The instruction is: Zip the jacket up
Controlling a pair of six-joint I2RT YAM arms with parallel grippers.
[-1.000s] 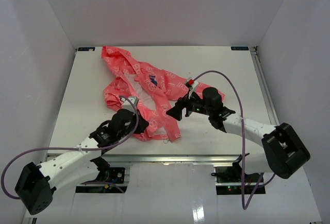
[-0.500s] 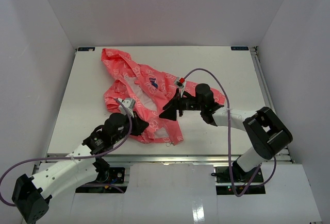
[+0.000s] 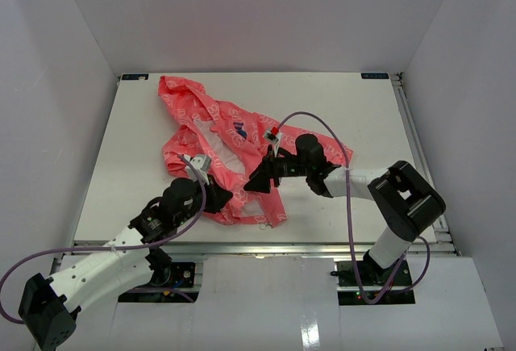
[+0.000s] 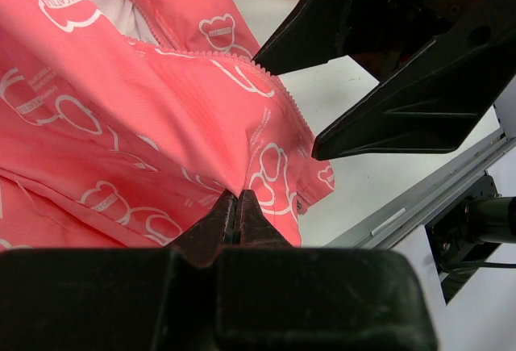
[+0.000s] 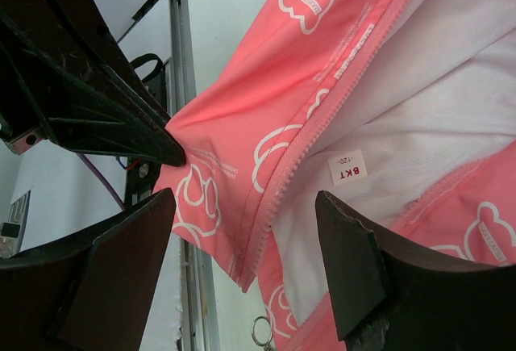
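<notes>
The coral-pink jacket [image 3: 216,137] with white outline print lies open on the white table, hood at the far left, dark-blue logo [image 3: 239,132] showing. My left gripper [image 3: 216,198] is shut on a fold of the jacket's lower front panel [image 4: 242,137]. My right gripper [image 3: 256,181] is open, its fingers [image 5: 121,270] astride the zipper edge [image 5: 282,194] near the hem, above the fabric. The pale lining [image 5: 435,125] with a small white size tag [image 5: 347,166] shows in the right wrist view. A small metal ring [image 5: 260,333] hangs at the hem.
The white table [image 3: 355,117] has a metal rail along its near edge [image 3: 322,246]. White walls enclose the back and both sides. Purple cables loop from both arms.
My right gripper has moved left over the jacket's lower front edge, close to my left gripper. My left gripper has stayed shut on the fabric, barely shifting.
</notes>
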